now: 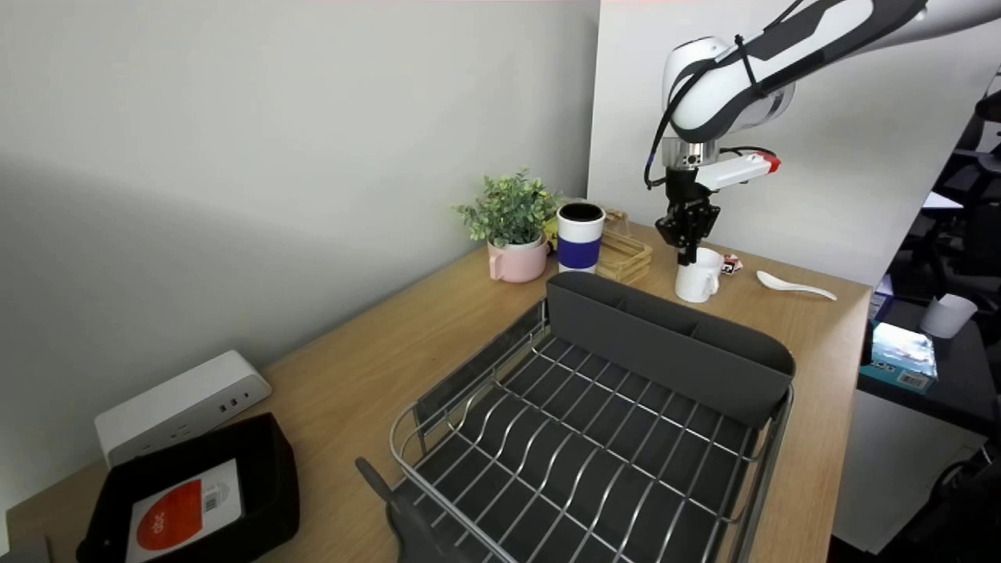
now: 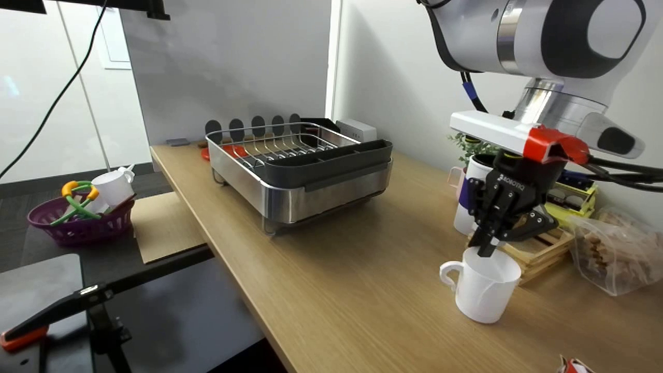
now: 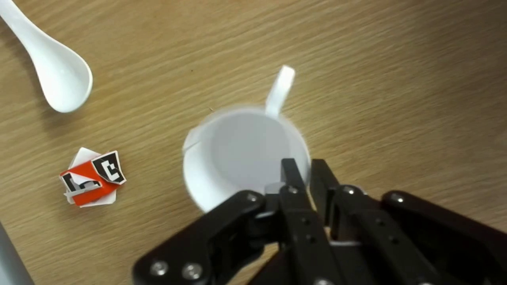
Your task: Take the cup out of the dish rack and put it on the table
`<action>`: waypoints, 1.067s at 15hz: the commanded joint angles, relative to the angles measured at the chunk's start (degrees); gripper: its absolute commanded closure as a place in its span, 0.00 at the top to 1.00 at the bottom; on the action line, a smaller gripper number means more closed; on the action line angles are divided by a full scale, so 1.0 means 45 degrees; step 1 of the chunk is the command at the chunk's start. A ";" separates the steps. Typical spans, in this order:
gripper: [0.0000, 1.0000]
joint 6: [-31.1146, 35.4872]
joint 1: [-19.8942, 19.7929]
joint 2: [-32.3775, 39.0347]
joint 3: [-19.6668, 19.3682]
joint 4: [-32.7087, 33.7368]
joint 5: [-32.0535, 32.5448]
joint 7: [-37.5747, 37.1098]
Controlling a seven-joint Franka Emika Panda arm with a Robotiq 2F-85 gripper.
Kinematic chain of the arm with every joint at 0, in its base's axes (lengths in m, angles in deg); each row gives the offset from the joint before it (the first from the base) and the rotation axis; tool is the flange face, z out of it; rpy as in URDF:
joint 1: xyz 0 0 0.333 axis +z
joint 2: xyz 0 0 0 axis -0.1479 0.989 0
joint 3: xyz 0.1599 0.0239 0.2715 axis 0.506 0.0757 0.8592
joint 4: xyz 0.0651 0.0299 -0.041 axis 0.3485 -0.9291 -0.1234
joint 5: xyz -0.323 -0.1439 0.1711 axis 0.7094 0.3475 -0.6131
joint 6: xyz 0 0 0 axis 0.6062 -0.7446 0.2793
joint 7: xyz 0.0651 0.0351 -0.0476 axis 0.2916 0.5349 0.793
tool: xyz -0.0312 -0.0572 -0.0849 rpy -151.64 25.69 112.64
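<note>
Cup (image 2: 487, 290), white: out of the rack (image 2: 336, 194), my pincer (image 3: 304, 163) opening at its rim; contact with counter (image 2: 362, 290) unclear. Outstanding, I judge: finishing the release, then backing off.

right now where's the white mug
In an exterior view, the white mug is right of centre, between the wooden crate and the white spoon and outside the dish rack, with the gripper at its rim.
</note>
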 commanded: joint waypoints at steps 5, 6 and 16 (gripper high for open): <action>0.47 -0.0079 -0.0178 -0.0324 0.0174 -0.0230 -0.0095 0.0075; 0.53 0.0062 -0.0168 -0.0509 0.0175 -0.0458 -0.0098 0.0111; 1.00 0.0764 0.0030 -0.4917 0.0129 -0.4776 -0.0090 0.0345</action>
